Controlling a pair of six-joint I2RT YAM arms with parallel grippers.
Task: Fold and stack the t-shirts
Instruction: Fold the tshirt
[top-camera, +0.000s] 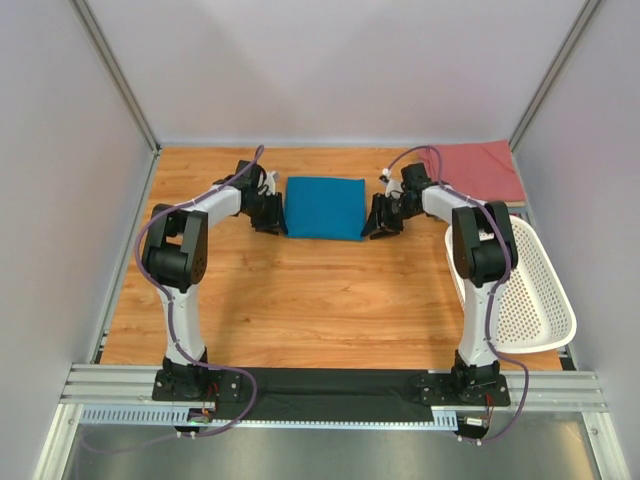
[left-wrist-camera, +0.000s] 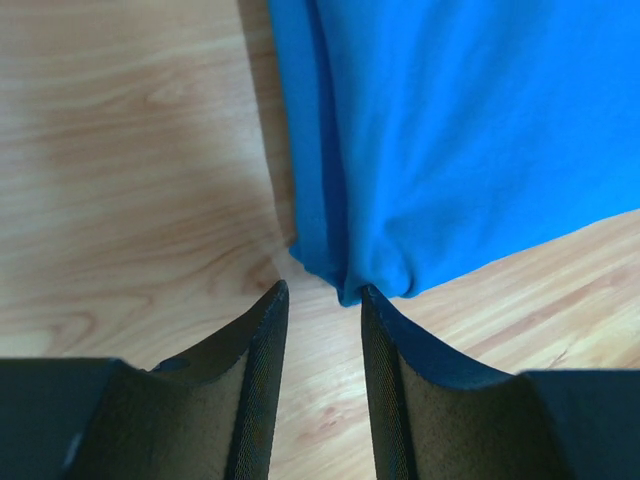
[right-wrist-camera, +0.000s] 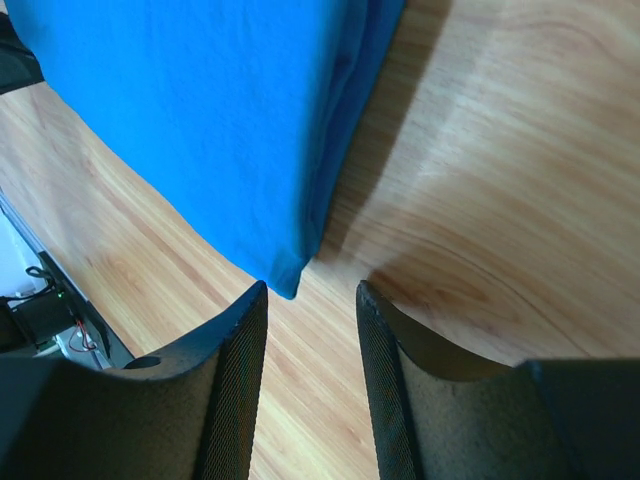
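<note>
A teal-blue t-shirt (top-camera: 324, 207) lies folded into a flat rectangle at the back middle of the wooden table. My left gripper (top-camera: 270, 222) stands open at its near left corner. In the left wrist view that corner (left-wrist-camera: 350, 285) sits just past my gripper (left-wrist-camera: 322, 292), nothing between the fingers. My right gripper (top-camera: 380, 226) stands open at the near right corner. The right wrist view shows that corner (right-wrist-camera: 285, 280) lying just beyond the open gripper (right-wrist-camera: 310, 288). A salmon-red t-shirt (top-camera: 480, 168) lies folded at the back right.
A white perforated basket (top-camera: 530, 290) stands at the table's right edge, beside the right arm. Grey walls close the table in on the left, back and right. Bare wood (top-camera: 320, 300) stretches between the arms in front of the blue shirt.
</note>
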